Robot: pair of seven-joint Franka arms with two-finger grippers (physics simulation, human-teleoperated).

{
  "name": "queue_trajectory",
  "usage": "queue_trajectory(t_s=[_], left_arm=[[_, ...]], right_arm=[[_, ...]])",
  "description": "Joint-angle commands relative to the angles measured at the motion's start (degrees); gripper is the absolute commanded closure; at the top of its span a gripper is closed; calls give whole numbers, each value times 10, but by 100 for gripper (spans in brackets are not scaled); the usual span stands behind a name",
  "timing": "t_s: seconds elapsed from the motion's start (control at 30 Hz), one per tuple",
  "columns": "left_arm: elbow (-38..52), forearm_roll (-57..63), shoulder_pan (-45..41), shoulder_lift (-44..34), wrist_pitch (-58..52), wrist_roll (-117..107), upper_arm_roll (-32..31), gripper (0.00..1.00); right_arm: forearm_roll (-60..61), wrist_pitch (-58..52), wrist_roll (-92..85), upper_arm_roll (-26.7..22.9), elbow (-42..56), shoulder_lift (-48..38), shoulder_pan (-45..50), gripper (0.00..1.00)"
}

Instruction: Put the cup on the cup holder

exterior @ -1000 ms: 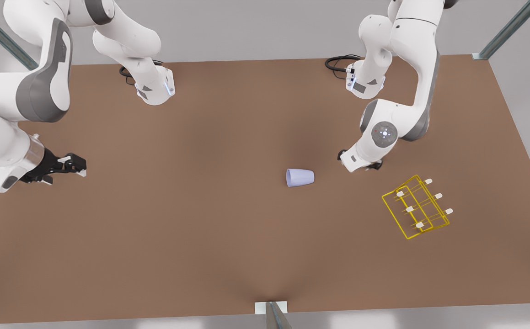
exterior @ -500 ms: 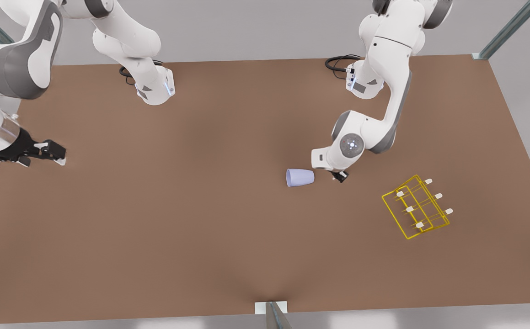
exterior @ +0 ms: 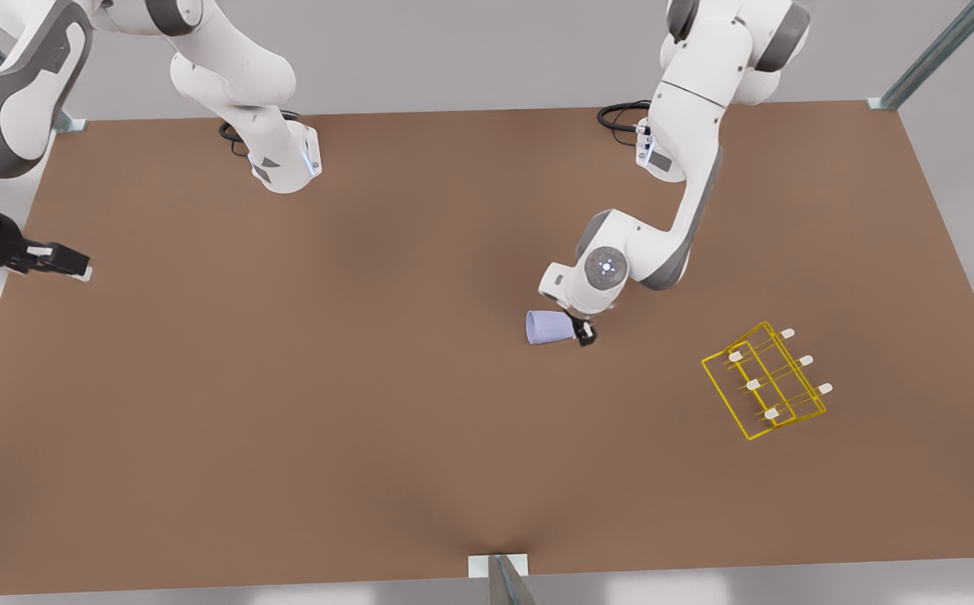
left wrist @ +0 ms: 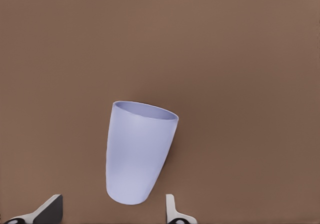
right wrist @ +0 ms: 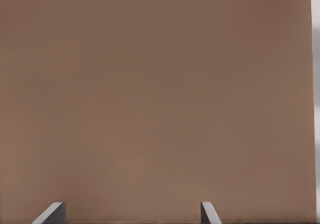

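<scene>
The cup (exterior: pixel 549 327), a pale lavender tumbler, lies on its side on the brown table (exterior: pixel 369 403), mouth toward the front view's left. My left gripper (exterior: pixel 585 333) sits low at the cup's narrow base, open. In the left wrist view the cup (left wrist: pixel 137 151) points away, with the fingertips (left wrist: pixel 52 209) spread on either side of its base and not touching it. The cup holder (exterior: pixel 764 382), a yellow wire rack with white-tipped pegs, stands apart toward the front view's right. My right gripper (exterior: pixel 73 269) waits open at the table's left edge, nothing between its fingers (right wrist: pixel 207 211).
Both arm bases (exterior: pixel 285 164) stand at the table's far edge. Metal frame posts (exterior: pixel 503 580) rise at the near edge and the corners. Bare brown tabletop lies between the cup and the cup holder.
My left gripper has moved toward the front view's left, from beside the rack side to the cup's base. My right arm has drawn back toward the table's left edge.
</scene>
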Motion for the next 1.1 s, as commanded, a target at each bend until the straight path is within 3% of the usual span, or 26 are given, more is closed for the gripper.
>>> queue_trajectory(t_s=[0.0, 0.3, 1.07], left_arm=[[0, 3, -1, 3, 27, 199, 0, 0], [-2, 2, -1, 25, 41, 223, 5, 0], [20, -8, -21, 90, 73, 205, 0, 0]], right_arm=[[-1, -22, 28, 0, 1, 0, 7, 0], [15, -6, 28, -30, 12, 3, 3, 0], [30, 23, 89, -10, 25, 29, 10, 0]])
